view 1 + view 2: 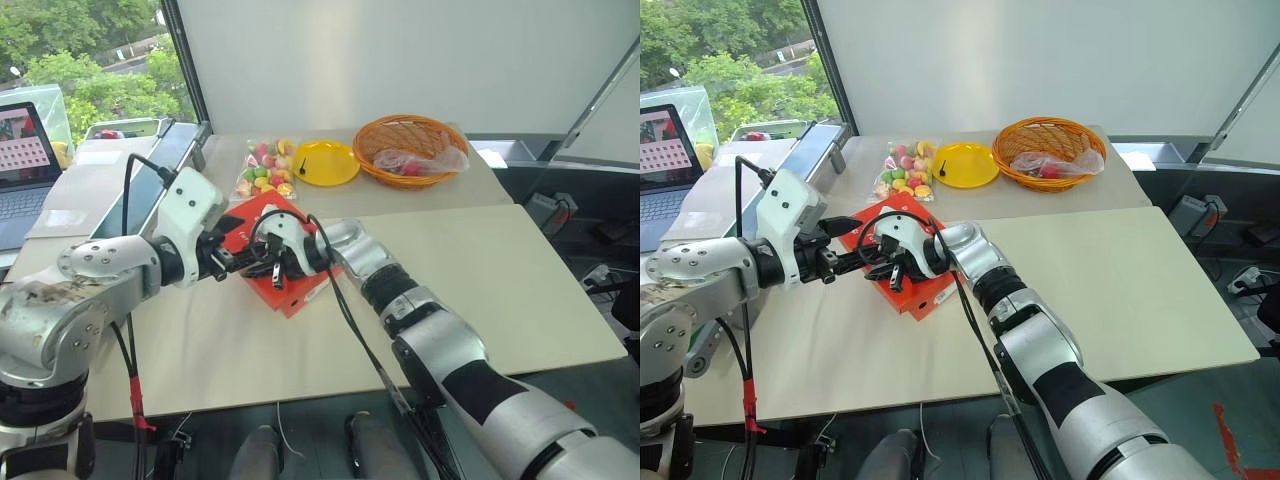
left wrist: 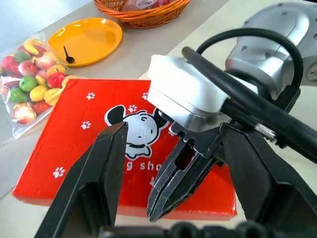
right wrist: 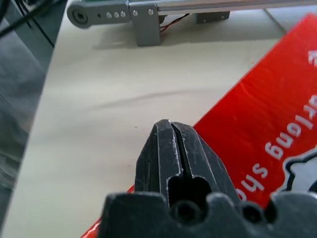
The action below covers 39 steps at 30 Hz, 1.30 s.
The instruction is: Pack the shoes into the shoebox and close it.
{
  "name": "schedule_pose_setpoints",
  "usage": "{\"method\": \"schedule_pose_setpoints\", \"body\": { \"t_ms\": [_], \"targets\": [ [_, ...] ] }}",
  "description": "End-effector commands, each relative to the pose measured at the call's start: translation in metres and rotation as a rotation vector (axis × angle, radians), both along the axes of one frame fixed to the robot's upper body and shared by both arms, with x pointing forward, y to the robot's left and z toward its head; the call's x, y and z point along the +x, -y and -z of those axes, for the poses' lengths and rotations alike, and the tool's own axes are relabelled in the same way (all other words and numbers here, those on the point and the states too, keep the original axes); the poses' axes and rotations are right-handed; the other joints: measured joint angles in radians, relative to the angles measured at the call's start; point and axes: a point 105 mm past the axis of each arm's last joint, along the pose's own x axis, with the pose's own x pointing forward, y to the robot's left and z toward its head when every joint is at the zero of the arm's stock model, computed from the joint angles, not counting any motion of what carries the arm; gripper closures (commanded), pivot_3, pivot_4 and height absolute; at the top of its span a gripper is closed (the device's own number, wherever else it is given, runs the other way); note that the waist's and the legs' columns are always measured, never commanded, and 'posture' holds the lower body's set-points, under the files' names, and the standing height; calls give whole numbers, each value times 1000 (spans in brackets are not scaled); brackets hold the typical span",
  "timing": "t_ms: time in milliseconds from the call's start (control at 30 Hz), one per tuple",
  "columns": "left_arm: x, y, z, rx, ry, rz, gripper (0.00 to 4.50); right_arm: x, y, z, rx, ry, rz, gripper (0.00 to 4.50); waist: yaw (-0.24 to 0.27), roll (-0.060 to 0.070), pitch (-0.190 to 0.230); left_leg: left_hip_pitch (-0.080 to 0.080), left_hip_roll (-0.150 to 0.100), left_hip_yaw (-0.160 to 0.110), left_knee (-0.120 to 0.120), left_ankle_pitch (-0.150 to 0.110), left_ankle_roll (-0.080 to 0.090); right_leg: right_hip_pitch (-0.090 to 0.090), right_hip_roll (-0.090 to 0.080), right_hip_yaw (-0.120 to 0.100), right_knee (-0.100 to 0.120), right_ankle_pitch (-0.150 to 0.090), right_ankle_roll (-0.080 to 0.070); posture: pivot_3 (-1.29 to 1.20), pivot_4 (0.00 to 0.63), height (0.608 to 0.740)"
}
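Both arms meet over the closed shoebox (image 1: pixel 262 215) — right pincer (image 2: pixel 171 196) pressed together.

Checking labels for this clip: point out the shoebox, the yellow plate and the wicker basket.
shoebox (image 2: pixel 74 129): left wrist view, bare red lid.
yellow plate (image 1: pixel 335 165): left eye view, inner face with a small black item on it.
wicker basket (image 1: pixel 385 130): left eye view, woven rim.

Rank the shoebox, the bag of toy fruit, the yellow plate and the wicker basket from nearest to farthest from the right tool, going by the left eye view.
1. shoebox: lid shut, directly under the right tool.
2. bag of toy fruit: just beyond the box, toward the window.
3. yellow plate: beside the bag, further along the far table.
4. wicker basket: past the plate, farthest out.
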Motion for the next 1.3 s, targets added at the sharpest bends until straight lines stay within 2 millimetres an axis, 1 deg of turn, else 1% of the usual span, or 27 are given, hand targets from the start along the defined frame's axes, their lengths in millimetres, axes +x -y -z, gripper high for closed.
{"method": "schedule_pose_setpoints", "body": {
  "t_ms": [33, 67, 100, 133, 200, 267, 333, 400, 467, 533, 600, 633, 667, 700, 733, 833, 900, 967, 1000, 1100, 1233, 1300],
  "targets": [
    [-2, 7, -14, -5, 67, 31, 1333, 7, 25, 45, -197, 12, 78, 4450, -1, 0, 0, 3, 0, 0, 0, 0, 0, 3, 0, 0, 0, 0, 0, 0, 150, 740],
    [-2, 7, -14, -5, 67, 31, 1333, 10, 27, 44, -203, 25, 89, 4450, -2, 0, 0, 9, 1, 0, -1, 0, 0, 9, 0, 0, -1, -4, 4, 0, 150, 740],
    [-1, 7, -14, -5, 67, 31, 1333, 12, 27, 39, -176, 7, 101, 4450, -2, 0, -1, 13, 1, 0, -2, 0, 0, 13, 0, 0, -2, -5, 4, 0, 150, 740],
    [-1, 7, -14, -5, 67, 31, 1333, 12, 23, 30, -115, -43, 118, 4450, -1, 0, -1, 15, 1, 0, -2, 0, 0, 15, 0, 0, -1, -6, 5, 0, 150, 740],
    [-1, 8, -14, -7, 68, 32, 1333, 15, 17, 0, 34, -155, 132, 4450, 4, 0, -1, 17, 1, 0, -2, 0, 0, 17, 1, -1, -1, -6, 4, 0, 150, 740],
    [0, 7, -14, -7, 69, 30, 1333, 19, 19, -29, 131, -205, 130, 4450, 9, 0, 0, 16, 1, 0, -2, 0, 0, 18, 1, -2, -2, -6, 4, 0, 150, 740],
    [1, 4, -15, -9, 74, 17, 1333, 20, 28, -58, 202, -232, 104, 4450, 14, 0, 2, 11, 1, 0, -1, 0, 0, 13, 1, -2, -2, -6, 4, 0, 150, 740],
    [2, 1, -16, -11, 75, 6, 1333, 19, 39, -80, 236, -220, 70, 4450, 22, 0, 2, 3, 1, -1, -1, 0, 0, 6, 1, -2, -2, -4, 2, 0, 150, 740],
    [2, 0, -16, -9, 74, 8, 1333, 11, 49, -95, 242, -185, 16, 4450, 25, 0, 2, -8, 1, -1, 0, 0, 0, -6, 1, -2, 0, 0, -5, 0, 150, 740],
    [3, 1, -17, -9, 77, 18, 1333, -1, 62, -107, 246, -141, -25, 4450, 25, 0, 2, -12, 1, -1, -1, 0, 0, -9, 1, -2, 0, 0, -6, 0, 150, 740],
    [5, 1, -18, -12, 79, 23, 1333, -13, 74, -110, 237, -103, -43, 3913, 25, 0, 2, -14, 2, -1, -1, -1, 0, -10, 1, -2, 0, 0, -6, 0, 150, 740],
    [6, 1, -19, -13, 80, 25, 1333, -17, 80, -109, 223, -83, -42, 3688, 26, 0, 2, -15, 1, -1, -1, -2, 0, -10, 0, -2, 0, 0, -5, 0, 150, 740],
    [6, 3, -19, -13, 84, 36, 1333, -20, 87, -106, 198, -48, -29, 3332, 27, 0, 2, -15, 1, 0, -1, -2, 0, -10, 0, -2, -1, 0, -5, 0, 150, 740],
    [7, 4, -19, -12, 86, 44, 1333, -22, 92, -104, 181, -26, -17, 3063, 27, 0, 3, -15, 1, 0, -1, -2, 0, -10, -1, -2, -1, 0, -5, 0, 150, 740],
    [5, 8, -20, -16, 97, 74, 1333, -22, 103, -102, 162, 19, 15, 2660, 29, 0, 3, -15, 1, 0, 0, -2, 0, -10, -1, -2, -2, 0, -5, 0, 150, 740],
    [2, 16, -23, -30, 114, 135, 1333, -28, 125, -98, 121, 103, 69, 1592, 36, 0, 3, -16, 0, 0, 2, -2, 0, -10, -1, -3, -6, 0, -4, 0, 150, 740],
    [0, 18, -23, -45, 123, 160, 1333, -32, 143, -100, 112, 131, 114, 894, 40, 0, 3, -15, 0, 0, 3, -2, 0, -8, -1, -3, -7, 0, -4, 0, 150, 740],
    [-1, 18, -21, -62, 118, 173, 1333, -34, 150, -101, 106, 141, 146, 269, 39, 0, 3, -14, 0, 0, 3, -2, 0, -7, 0, -3, -7, 0, -3, 0, 150, 740],
    [-3, 19, -20, -66, 115, 187, 1333, -35, 160, -103, 108, 143, 180, 38, 36, 0, 3, -13, 1, 0, 3, -2, 0, -7, 0, -3, -7, 0, -3, 0, 150, 740],
    [-5, 17, -17, -61, 112, 206, 1333, -40, 179, -106, 100, 156, 245, 38, 37, 0, 4, -13, 1, 0, 2, -2, 1, -7, 0, -2, -7, 0, -4, 0, 150, 740],
    [-4, 13, -17, -63, 114, 207, 1333, -37, 186, -107, 85, 199, 309, 38, 38, 0, 4, -14, 1, 1, 3, -2, 1, -7, 0, -2, -9, 0, -4, 0, 150, 740],
    [2, 11, -16, -69, 106, 189, 1333, -34, 194, -106, 80, 216, 355, 38, 39, 0, 4, -13, 1, 1, 3, -2, 1, -6, 0, -2, -8, 0, -3, 0, 150, 740]
  ]
}}
